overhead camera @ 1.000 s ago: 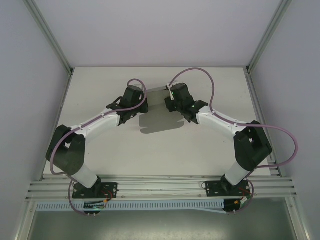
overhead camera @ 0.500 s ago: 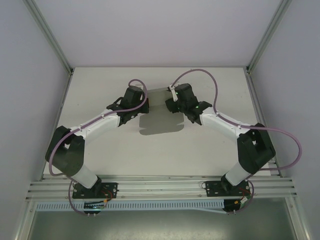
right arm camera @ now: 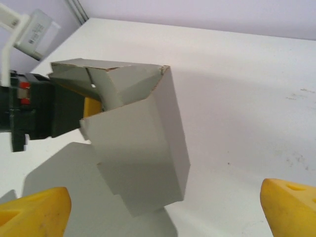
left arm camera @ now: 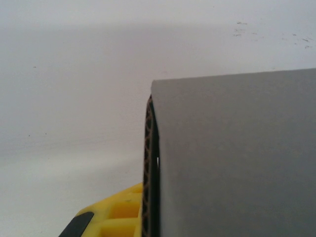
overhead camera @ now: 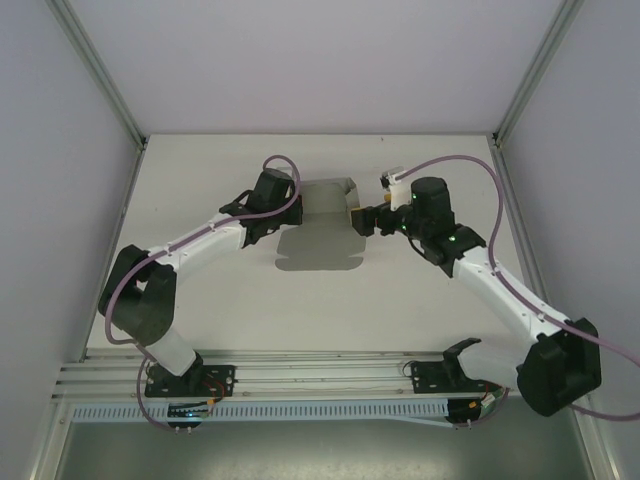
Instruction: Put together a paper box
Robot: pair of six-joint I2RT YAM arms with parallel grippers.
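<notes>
While left gripper [overhead camera: 297, 207] clamps paper box [overhead camera: 325, 200], right gripper [overhead camera: 363, 219] gapes.

From above you see the paper box [overhead camera: 325, 205], part-folded grey card, toward 12 o'clock of the centre of the counter [overhead camera: 200, 170]. Its open lid flap extends at its 6 o'clock side. Your left claw [overhead camera: 294, 208] meets the box's 9 o'clock edge. Your right claw [overhead camera: 362, 219] sits just beside the 3 o'clock edge, where a flap stands up. Its yellow fingers show, and they stand wide apart.
</notes>
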